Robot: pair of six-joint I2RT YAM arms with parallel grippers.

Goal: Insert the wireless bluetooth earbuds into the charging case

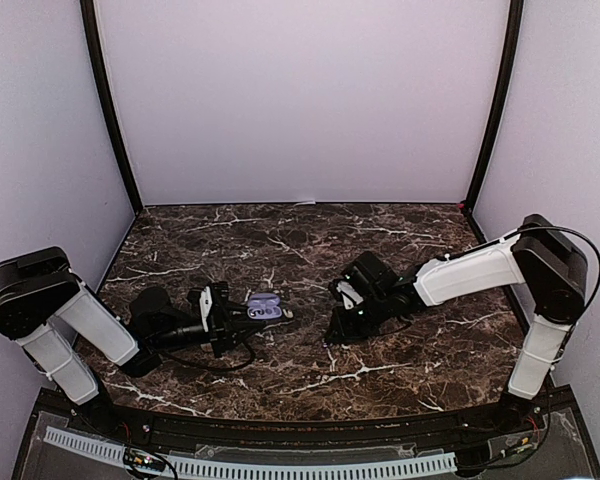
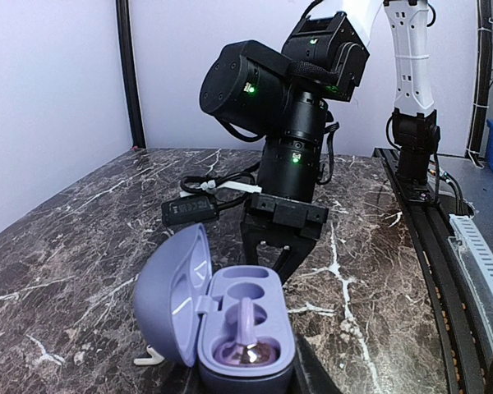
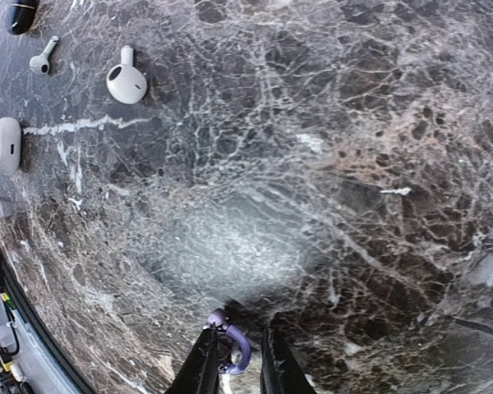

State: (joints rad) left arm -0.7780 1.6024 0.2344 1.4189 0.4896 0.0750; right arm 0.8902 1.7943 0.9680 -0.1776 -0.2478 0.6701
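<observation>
Lilac charging case point(image 2: 248, 363), lid point(image 2: 168, 291) up with one earbud point(image 2: 245, 349) seated and one well point(image 2: 248, 291) empty, sits gripped in my left end effector point(image 1: 245, 315) left of centre, while my right end effector point(image 3: 237, 353) reaches for the second earbud point(image 3: 243, 345), not yet inserted.

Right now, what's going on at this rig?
The left hand holds an open purple case with its lid up. One purple earbud sits in the near slot and the other slot is empty. The right hand reaches for a second purple earbud on the marble table, beside the case and not yet over it. A white earbud and a smaller white one lie loose on the table.
</observation>
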